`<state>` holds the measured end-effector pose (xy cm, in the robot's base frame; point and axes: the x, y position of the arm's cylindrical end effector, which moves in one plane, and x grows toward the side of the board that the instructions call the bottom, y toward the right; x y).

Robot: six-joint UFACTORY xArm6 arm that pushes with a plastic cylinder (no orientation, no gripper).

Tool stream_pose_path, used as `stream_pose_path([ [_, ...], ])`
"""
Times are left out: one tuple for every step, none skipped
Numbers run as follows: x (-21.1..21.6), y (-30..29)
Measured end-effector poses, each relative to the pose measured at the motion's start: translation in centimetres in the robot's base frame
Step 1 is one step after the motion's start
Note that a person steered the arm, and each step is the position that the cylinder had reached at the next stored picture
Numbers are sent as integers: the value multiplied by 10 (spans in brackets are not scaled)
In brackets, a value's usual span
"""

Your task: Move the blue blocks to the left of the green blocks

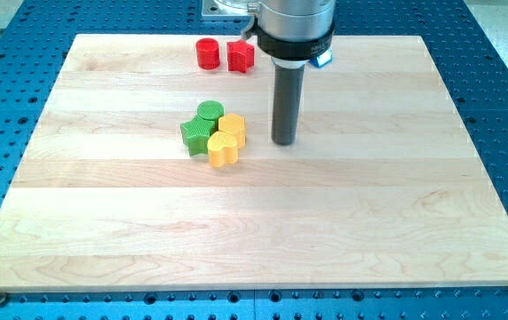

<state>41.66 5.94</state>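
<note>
Wooden board (pixel 343 231): green cylinder (pixel 210 112), green star block (pixel 197 135) touching two yellow blocks (pixel 227 140); my tip (pixel 283 141) just right; no gripper fitted.

Your landmark is the green cylinder (pixel 210 111). The green star block (pixel 197 134) touches it below-left, two yellow blocks (pixel 226 140) below-right, my tip (pixel 283 141) further right, red blocks (pixel 225 54) above.
</note>
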Motion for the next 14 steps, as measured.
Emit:
stream_pose_path([
  [-55, 100],
  [-128, 169],
  [-173, 134],
  [-187, 76],
  [-183, 28],
  [-169, 0],
  [-174, -6],
  [-179, -17],
  [-146, -68],
  [-116, -99],
  [-88, -119],
  [-81, -152],
  [-108, -176],
  [-73, -211],
])
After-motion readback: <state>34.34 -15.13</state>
